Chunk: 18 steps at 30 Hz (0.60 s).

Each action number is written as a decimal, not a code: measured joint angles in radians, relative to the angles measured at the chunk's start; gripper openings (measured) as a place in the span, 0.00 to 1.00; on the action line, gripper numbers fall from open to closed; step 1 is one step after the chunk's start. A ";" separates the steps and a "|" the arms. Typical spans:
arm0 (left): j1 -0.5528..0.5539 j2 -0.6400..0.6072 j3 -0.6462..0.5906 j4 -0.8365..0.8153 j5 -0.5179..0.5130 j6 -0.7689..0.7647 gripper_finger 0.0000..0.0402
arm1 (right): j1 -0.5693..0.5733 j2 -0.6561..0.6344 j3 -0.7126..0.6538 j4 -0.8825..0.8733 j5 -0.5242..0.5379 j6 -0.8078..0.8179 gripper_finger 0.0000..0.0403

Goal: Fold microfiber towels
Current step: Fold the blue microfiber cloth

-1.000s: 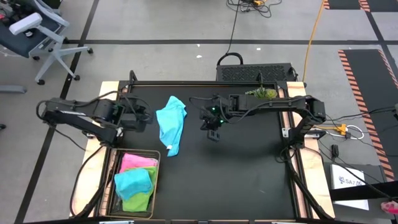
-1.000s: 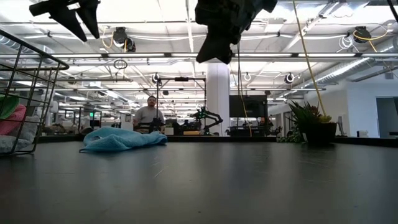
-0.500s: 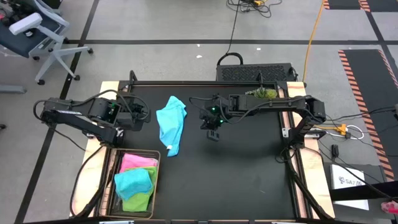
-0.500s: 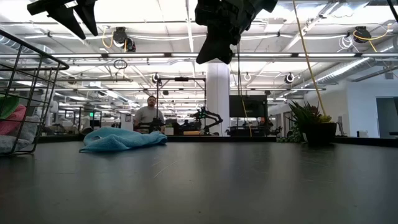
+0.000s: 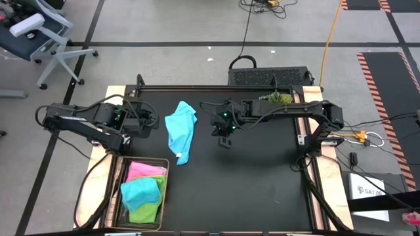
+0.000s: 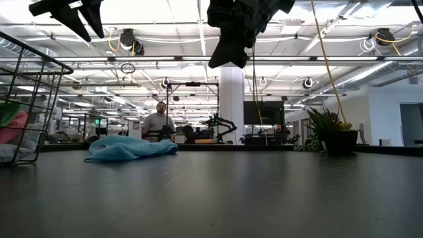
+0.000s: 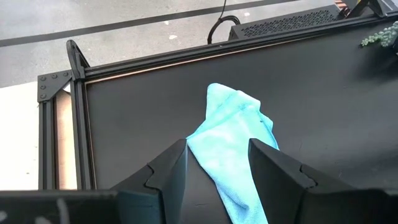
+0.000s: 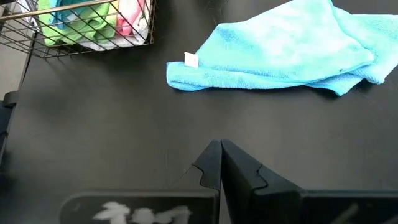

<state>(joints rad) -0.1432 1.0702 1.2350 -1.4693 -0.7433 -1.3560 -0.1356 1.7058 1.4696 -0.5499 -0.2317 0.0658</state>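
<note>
The light blue towel point(image 5: 181, 132) is laid crumpled and unfolded on the black table point(image 5: 262, 177), stretched lengthwise, with a small white tag point(image 8: 191, 59) seen at one end. It is taken as the landmark here.

The left gripper point(image 5: 150, 122) is held just beside the towel, on its left in the high view, raised above the table and not touching the cloth. Its fingers point(image 7: 168, 171) are set partly apart, a moderate gap, with nothing gripped; the towel is seen through the gap, farther off.

The right gripper point(image 5: 226, 140) is held on the opposite side of the towel, near but apart from it, also raised above the table. Its fingers point(image 8: 210, 165) are pressed together, with nothing held.

The wire basket point(image 5: 119, 189) is placed near the tagged end of the towel, on the left arm's side. Pink point(image 5: 141, 170), teal point(image 5: 140, 191) and lime green point(image 5: 147, 210) towels are stacked in it; a pale one is partly visible at the basket's bottom in the low view.

A potted plant point(image 5: 277, 98) is located well apart from the towel, beyond the right gripper at the table's far edge.

A person point(image 6: 158, 121) is seen in the room behind the towel in the low view.
</note>
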 joint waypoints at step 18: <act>0.000 0.000 0.000 0.000 0.000 -0.001 0.43 | 0.000 0.000 0.000 0.017 -0.001 -0.003 0.00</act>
<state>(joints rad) -0.1432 1.0702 1.2350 -1.4693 -0.7433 -1.3567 -0.1356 1.7058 1.4696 -0.5326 -0.2325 0.0629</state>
